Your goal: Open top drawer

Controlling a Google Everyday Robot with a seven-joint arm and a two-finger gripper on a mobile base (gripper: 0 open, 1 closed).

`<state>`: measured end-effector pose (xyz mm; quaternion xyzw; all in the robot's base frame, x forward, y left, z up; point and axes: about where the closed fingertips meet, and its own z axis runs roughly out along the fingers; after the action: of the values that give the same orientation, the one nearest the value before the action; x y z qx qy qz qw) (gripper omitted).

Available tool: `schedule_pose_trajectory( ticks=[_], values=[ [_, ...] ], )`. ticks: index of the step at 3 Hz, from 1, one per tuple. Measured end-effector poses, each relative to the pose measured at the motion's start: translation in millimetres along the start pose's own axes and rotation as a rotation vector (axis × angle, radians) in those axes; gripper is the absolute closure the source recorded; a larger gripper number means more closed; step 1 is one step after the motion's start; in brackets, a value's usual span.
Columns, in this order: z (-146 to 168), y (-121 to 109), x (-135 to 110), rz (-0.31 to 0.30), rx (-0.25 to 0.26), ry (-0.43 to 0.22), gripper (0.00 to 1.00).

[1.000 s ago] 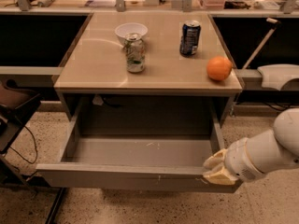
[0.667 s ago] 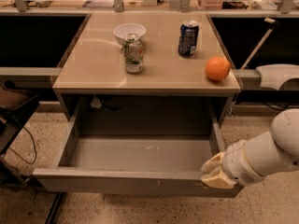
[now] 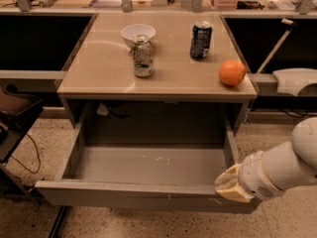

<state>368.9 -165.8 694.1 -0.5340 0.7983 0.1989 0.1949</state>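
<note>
The top drawer (image 3: 133, 195) is a wide grey handleless drawer below the tan counter, pulled far out, its shallow grey tray (image 3: 148, 163) bare inside with small whitish marks. My gripper (image 3: 229, 184) sits at the drawer front's right top corner, at the end of the white arm (image 3: 282, 167) coming from the right. Its yellowish fingers rest against the front's upper edge.
On the counter (image 3: 99, 68) stand a white bowl (image 3: 138, 33), a green can (image 3: 142, 56), a blue can (image 3: 200, 40) and an orange (image 3: 232, 73) near the right edge. A dark object (image 3: 15, 118) stands at the left. Speckled floor surrounds the cabinet.
The drawer has slid further out toward the camera, and my gripper has moved with its front right corner, slightly down and toward me.
</note>
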Motion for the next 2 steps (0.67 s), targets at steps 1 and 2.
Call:
schedule_pose_trajectory(
  ticks=[1, 2],
  values=[
    [0.0, 0.0, 0.0, 0.000, 0.000, 0.000, 0.81],
    [0.0, 0.0, 0.0, 0.000, 0.000, 0.000, 0.58]
  ],
)
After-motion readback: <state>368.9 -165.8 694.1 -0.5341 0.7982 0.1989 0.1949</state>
